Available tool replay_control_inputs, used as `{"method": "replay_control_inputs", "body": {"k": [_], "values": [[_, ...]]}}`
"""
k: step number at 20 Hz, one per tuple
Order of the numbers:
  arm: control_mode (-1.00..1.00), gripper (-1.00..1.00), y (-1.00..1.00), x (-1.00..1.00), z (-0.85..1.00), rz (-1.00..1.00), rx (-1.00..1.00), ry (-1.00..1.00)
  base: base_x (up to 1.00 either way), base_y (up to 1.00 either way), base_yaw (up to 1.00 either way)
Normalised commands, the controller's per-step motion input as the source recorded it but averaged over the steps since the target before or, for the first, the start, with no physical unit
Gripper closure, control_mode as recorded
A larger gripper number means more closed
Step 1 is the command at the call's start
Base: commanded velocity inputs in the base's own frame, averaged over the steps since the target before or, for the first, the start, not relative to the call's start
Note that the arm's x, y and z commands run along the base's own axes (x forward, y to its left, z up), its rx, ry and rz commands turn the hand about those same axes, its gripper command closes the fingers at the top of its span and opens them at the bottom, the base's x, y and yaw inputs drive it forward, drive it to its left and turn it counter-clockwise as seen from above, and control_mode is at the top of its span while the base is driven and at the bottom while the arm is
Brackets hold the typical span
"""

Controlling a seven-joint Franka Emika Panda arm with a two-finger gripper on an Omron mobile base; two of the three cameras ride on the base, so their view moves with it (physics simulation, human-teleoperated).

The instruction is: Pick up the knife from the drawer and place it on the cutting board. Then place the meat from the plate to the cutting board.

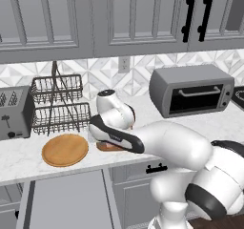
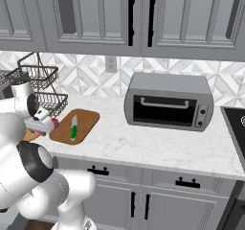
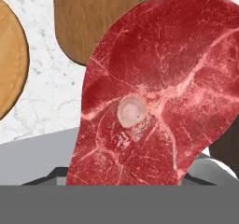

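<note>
One item is left to place: the meat. Left base view: plate [image 1: 65, 150] lies bare. Right base view: knife [image 2: 74, 128] rests on the board [image 2: 86, 119], gripper [image 2: 51, 124] at its near-left edge. Hand view: meat [image 3: 158, 92] hangs clamped in half-open jaws; carry it over bare board beside the knife, then lower it.

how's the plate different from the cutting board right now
The plate is round and tan with a low rim; the cutting board is rectangular, darker brown and flat. The plate is bare; the board carries the knife. Both are wooden and lie on the counter.
</note>
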Motion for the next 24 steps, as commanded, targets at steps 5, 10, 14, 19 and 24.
{"method": "replay_control_inputs", "body": {"k": [5,10,14,19,24], "values": [[-1.00,1.00,-0.33,0.77,0.00,0.24,0.00,0.07,0.00,0.00,0.00],[-1.00,1.00,-0.29,0.46,-0.04,0.23,0.00,0.00,0.00,0.00,0.00],[-1.00,1.00,-0.01,0.35,-0.07,0.20,0.00,0.00,0.00,0.00,0.00],[-1.00,1.00,0.00,0.17,-0.31,0.15,0.00,0.00,0.00,0.00,0.00],[-1.00,1.00,0.00,0.22,-0.37,0.13,0.00,0.00,0.00,0.00,0.00]]}}
